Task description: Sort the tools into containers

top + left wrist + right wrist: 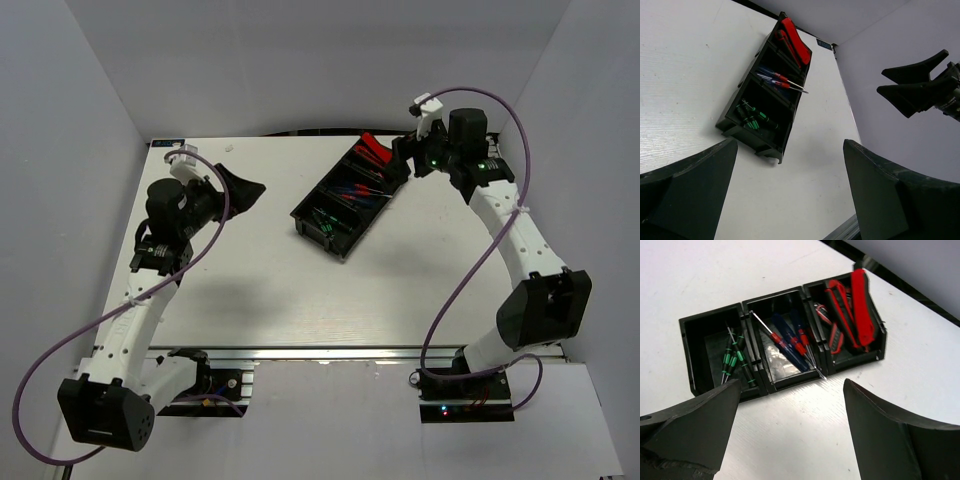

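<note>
While both arms hang above the bench (pixel 300 300), the tray (pixel 320 236) lies slantwise in the top view, running 7 to 1 o'clock. Green-black screwdrivers (pixel 732 360) sit in its 7 o'clock compt., blue-red screwdrivers (pixel 790 342) in the mid one, and red-handled tools (pixel 860 305), prob. pliers plus knives, in the 1 o'clock one. Left gripper (pixel 790 200): spread wide, empty, at tray's 9 o'clock. Right gripper (pixel 790 430): wide, empty, by the 1 o'clock end.

White, black-jointed left arm (pixel 140 310): runs up the left side, wrist turned inward to the right. Black two-finger left claw (pixel 247 192): jaws spread wide, nothing between them, held aloft. White, black-jointed right arm (pixel 515 232): elbow bent low, forearm extended to the far right corner. Black two-finger right claw (pixel 402 162): jaws apart, empty, pointing leftward and down.
</note>
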Controlling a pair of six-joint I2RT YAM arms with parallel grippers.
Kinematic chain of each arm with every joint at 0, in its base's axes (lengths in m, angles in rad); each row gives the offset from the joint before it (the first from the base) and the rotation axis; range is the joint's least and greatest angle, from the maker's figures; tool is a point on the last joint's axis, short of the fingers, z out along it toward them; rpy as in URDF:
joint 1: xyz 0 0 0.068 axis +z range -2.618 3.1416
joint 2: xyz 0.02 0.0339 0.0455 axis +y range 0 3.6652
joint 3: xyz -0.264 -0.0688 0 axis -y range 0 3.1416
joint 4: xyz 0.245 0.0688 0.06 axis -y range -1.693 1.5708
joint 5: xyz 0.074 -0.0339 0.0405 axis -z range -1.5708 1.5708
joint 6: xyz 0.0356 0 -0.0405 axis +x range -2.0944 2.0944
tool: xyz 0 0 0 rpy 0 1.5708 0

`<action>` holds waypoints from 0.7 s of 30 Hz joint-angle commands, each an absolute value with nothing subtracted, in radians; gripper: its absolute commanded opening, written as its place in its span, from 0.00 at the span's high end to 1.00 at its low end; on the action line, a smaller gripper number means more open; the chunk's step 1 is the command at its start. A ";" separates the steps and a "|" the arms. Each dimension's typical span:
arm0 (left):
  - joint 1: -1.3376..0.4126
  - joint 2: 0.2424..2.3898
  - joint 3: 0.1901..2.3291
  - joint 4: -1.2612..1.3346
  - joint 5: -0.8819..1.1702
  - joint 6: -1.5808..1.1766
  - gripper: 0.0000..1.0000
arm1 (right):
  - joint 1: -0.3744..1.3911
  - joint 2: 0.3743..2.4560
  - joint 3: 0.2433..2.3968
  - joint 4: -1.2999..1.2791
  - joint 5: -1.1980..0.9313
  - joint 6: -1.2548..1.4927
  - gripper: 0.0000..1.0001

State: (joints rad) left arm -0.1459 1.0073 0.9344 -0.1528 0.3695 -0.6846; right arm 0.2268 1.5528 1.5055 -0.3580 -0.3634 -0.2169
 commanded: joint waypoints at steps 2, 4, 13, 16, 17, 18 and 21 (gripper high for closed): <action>-0.147 1.003 0.959 -0.098 0.393 -0.676 0.02 | 0.230 1.471 1.477 -0.363 -0.214 -0.169 0.11; -0.146 1.003 0.954 -0.086 0.393 -0.683 0.02 | 0.230 1.457 1.459 -0.379 -0.177 -0.158 0.11; -0.146 0.986 0.927 -0.069 0.402 -0.706 0.02 | 0.230 1.358 1.362 -0.368 -0.118 -0.163 0.11; -0.146 0.974 0.923 -0.089 0.394 -0.706 0.02 | 0.230 1.336 1.336 -0.368 -0.129 -0.164 0.11; -0.146 0.970 0.922 -0.090 0.391 -0.704 0.02 | 0.232 1.325 1.327 -0.362 -0.129 -0.166 0.11; -0.146 0.965 0.917 -0.094 0.388 -0.706 0.02 | 0.230 1.319 1.312 -0.359 -0.129 -0.167 0.11; -0.146 0.940 0.899 -0.100 0.385 -0.707 0.02 | 0.232 1.299 1.289 -0.353 -0.129 -0.169 0.11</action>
